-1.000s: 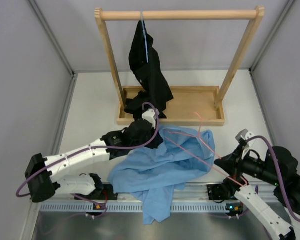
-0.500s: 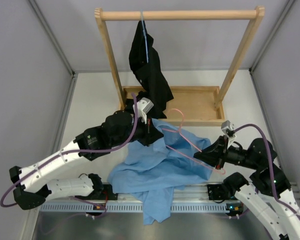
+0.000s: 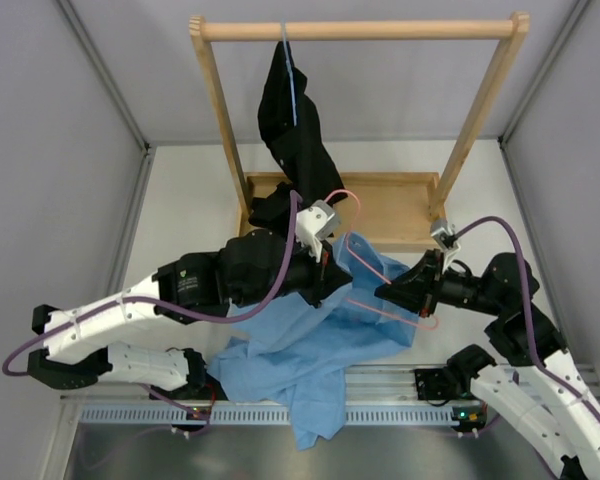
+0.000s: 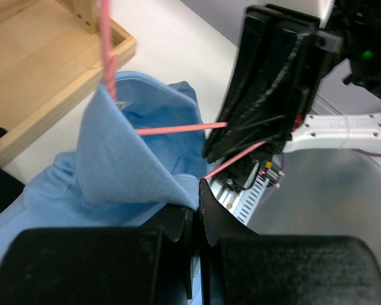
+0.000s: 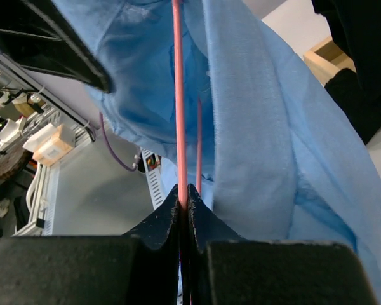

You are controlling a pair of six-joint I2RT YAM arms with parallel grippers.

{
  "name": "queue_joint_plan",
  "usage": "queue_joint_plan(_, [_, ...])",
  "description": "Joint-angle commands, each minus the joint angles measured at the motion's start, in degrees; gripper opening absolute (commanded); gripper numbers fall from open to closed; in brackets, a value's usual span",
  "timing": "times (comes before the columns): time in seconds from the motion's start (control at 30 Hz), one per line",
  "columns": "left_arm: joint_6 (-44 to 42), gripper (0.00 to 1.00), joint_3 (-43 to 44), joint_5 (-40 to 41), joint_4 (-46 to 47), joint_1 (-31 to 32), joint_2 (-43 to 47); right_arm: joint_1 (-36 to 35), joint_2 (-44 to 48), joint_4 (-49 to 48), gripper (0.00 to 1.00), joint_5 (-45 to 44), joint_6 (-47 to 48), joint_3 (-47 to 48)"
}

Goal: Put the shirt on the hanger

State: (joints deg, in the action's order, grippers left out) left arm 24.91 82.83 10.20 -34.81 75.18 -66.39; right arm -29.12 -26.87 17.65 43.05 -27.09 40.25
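Task about midway, we judge: the left gripper (image 4: pixel 197 190) clamps a fold of the shirt (image 3: pixel 310 350), the right gripper (image 5: pixel 183 194) pinches the hanger (image 3: pixel 372 272), both held up between the arms, wire partly under cloth, shoulders not yet seated.

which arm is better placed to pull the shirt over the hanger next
Left, probably. The left pincer is shut on a shirt fold beside the hanger wire, ready to draw cloth over it; the right pincer is clamped on the hanger, holding it.
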Motion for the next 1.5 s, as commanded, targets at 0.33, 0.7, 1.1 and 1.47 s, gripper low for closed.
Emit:
queue_joint_plan(0.33, [-1.5,0.0,6.6,26.6,-10.5,1.2,-6.6,-0.1,4.8,-16.9,0.0,5.3,-1.0,-3.1])
queue_joint_plan(0.7, [-4.7,0.0,9.6,19.9,-10.4,2.4,-7.3,-0.2,2.7,-28.4,0.0,3.3,-5.8,-8.0])
queue_joint_plan(1.1, [-11.3,0.64,11.0,16.0,-10.1,3.3,-7.1,-0.7,8.1,-40.2,0.0,-2.3,-8.8,-15.5])
queue_joint_plan(1.47, [-28.9,0.98,12.9,10.1,-6.3,3.3,0.2,-0.8,13.2,-42.3,0.0,-6.2,-9.3,-20.2])
